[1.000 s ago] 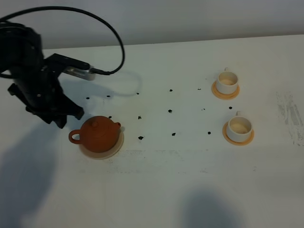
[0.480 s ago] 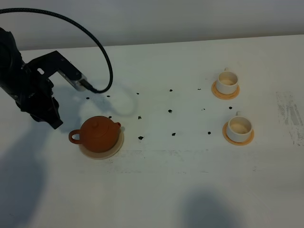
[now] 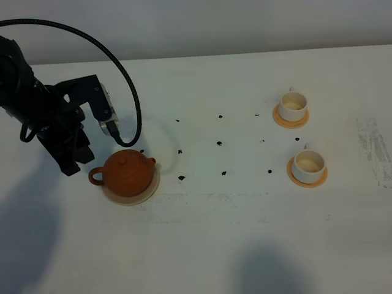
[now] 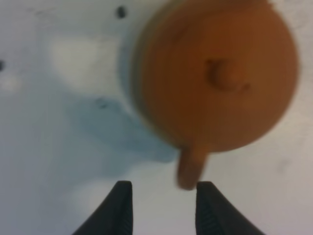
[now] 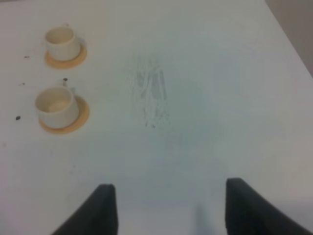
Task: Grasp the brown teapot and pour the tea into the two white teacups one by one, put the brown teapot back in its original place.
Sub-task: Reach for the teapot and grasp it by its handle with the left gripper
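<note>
Left gripper (image 4: pixel 165 208) stood spread and empty just short of the handle (image 4: pixel 191 169) of the blurred teapot (image 4: pixel 220 73); right gripper (image 5: pixel 166 210), tips only, spread empty.

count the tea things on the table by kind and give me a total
brown teapot: 1
white teacups: 2
orange-tan coasters: 2
cream disc under the teapot: 1
total: 6

Bare white tabletop (image 3: pixel 202 239) lies open between the squat reddish-brown clay teapot (image 3: pixel 127 173) and the small white cylindrical teacups, far (image 3: pixel 293 105) and near (image 3: pixel 308 163) (only tiny black specks (image 3: pixel 219 143) there). The teapot's loop handle (image 4: pixel 191 169) stands just before the left end effector (image 4: pixel 164 188), its jaws parted.
</note>
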Robot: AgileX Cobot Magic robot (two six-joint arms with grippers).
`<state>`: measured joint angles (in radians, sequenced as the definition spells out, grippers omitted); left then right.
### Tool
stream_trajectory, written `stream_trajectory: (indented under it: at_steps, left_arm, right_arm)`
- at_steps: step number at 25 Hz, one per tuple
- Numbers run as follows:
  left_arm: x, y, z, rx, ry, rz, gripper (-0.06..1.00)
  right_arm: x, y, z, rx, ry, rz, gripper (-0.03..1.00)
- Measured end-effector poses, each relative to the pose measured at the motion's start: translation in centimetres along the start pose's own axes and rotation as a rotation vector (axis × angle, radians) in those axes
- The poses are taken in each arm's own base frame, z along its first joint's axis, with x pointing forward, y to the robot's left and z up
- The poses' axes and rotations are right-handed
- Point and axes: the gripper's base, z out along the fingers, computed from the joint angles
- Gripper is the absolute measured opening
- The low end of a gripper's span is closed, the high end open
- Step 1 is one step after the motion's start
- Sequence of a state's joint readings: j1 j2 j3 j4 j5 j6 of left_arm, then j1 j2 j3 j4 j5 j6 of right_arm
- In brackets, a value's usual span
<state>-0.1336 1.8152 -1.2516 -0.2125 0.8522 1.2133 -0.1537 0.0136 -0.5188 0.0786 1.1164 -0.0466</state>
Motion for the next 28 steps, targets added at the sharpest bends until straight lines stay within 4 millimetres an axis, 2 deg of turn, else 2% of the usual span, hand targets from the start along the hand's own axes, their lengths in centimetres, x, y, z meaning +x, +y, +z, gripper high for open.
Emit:
stream_trajectory:
  at_steps: [6, 13, 23, 28]
  left_arm:
    - [0.2, -0.7, 0.1, 0.077, 0.018, 0.017, 0.3]
    - [0.3, -0.7, 0.2, 0.083, 0.028, 0.156, 0.3]
    - [0.7, -0.3, 2.6, 0.102, 0.046, 0.221, 0.3]
    - [0.7, -0.1, 3.0, 0.091, 0.045, 0.222, 0.3]
  right_arm:
    - [0.0, 0.0, 0.0, 0.0, 0.0, 0.0, 0.47]
    - [0.0, 0.0, 0.0, 0.0, 0.0, 0.0, 0.47]
    - [0.0, 0.0, 0.0, 0.0, 0.0, 0.0, 0.47]
    - [0.0, 0.0, 0.0, 0.0, 0.0, 0.0, 0.47]
